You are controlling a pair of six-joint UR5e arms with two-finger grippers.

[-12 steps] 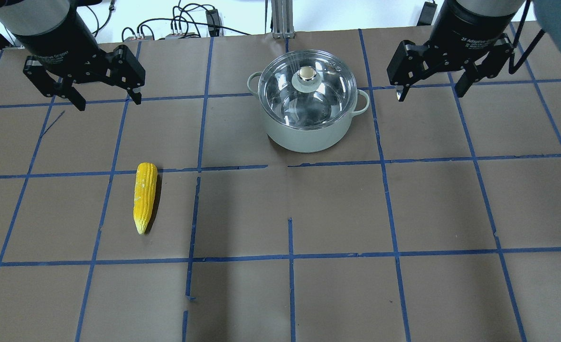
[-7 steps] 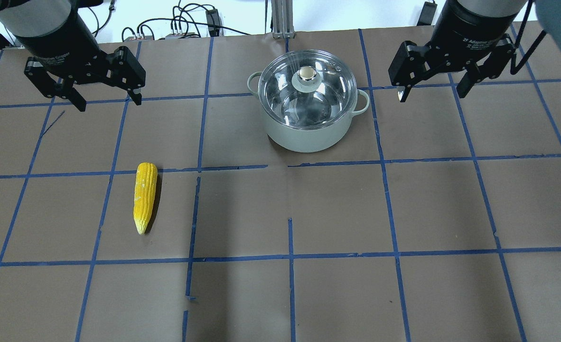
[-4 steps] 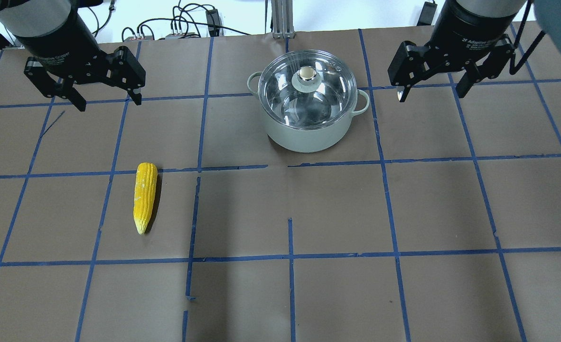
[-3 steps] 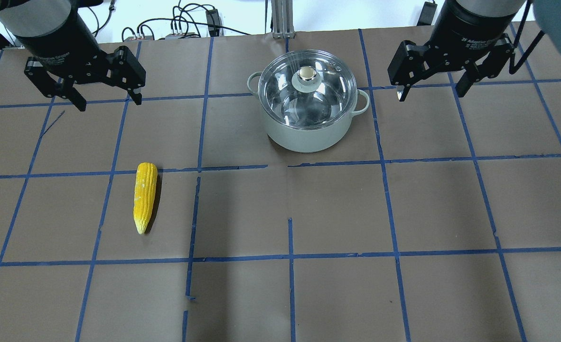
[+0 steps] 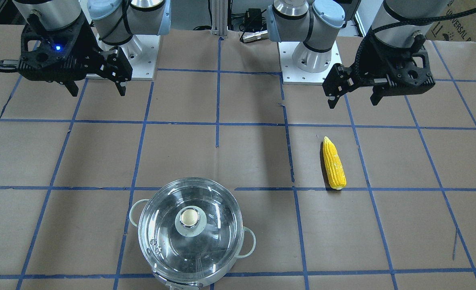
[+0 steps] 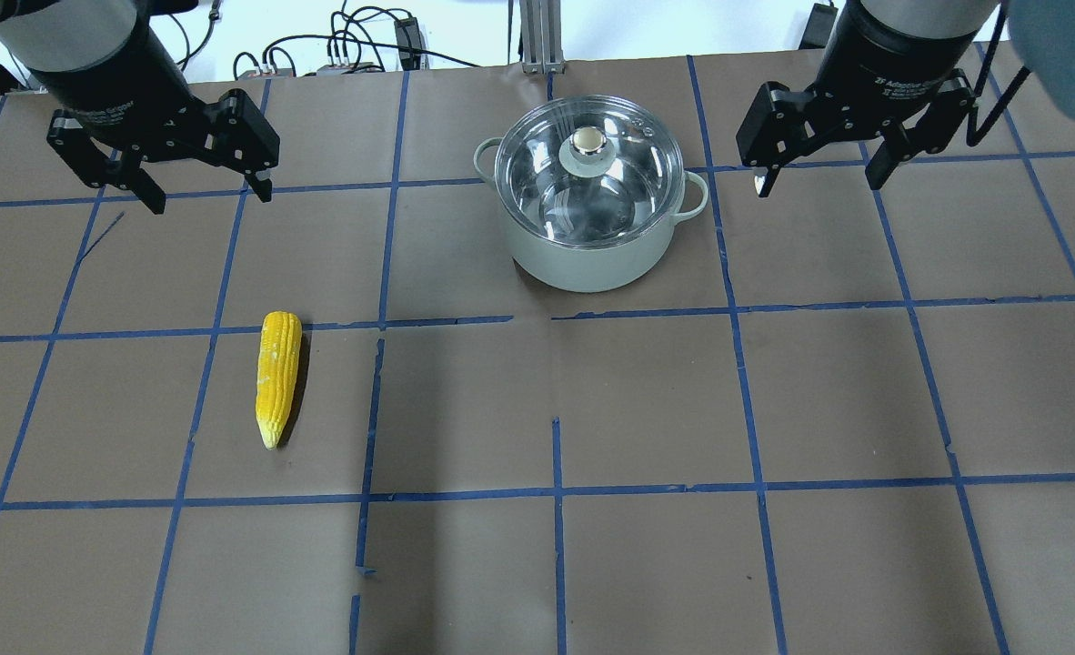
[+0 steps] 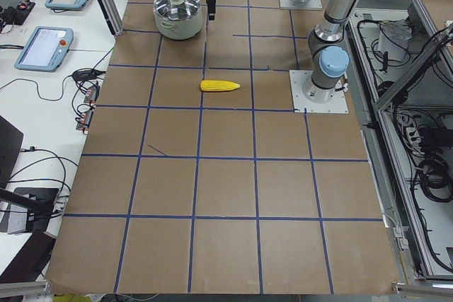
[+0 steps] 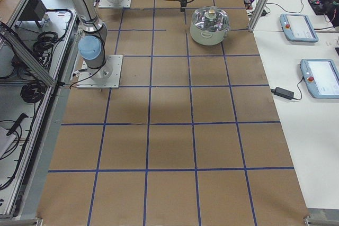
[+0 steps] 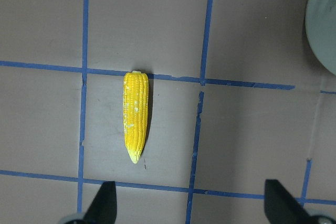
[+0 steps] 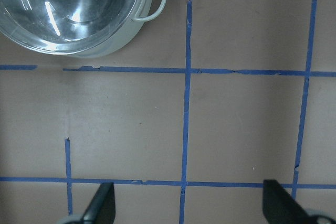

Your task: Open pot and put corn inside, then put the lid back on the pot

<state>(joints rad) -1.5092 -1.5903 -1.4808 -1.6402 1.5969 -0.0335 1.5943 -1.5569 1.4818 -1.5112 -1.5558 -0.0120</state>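
Observation:
The steel pot (image 6: 583, 266) stands at the back middle of the table with the glass lid (image 6: 537, 186) on it and its beige-topped knob (image 6: 589, 141) upright. The yellow corn (image 6: 278, 377) lies flat on the table, front left of the pot, pointed end toward the front. My left gripper (image 6: 209, 198) is open and empty, hovering behind the corn. Its wrist view shows the corn (image 9: 135, 116) ahead of the open fingers (image 9: 102, 203). My right gripper (image 6: 818, 185) is open and empty, hovering right of the pot. Its wrist view shows the pot (image 10: 131, 30) at upper left.
The table is covered in brown paper with a blue tape grid (image 6: 556, 491). Cables and a metal post (image 6: 537, 36) sit beyond the far edge. The two arm bases (image 5: 306, 60) stand at the robot's side of the table.
My right gripper has shifted slightly left, toward the pot. The left gripper, corn, pot and lid have not moved.

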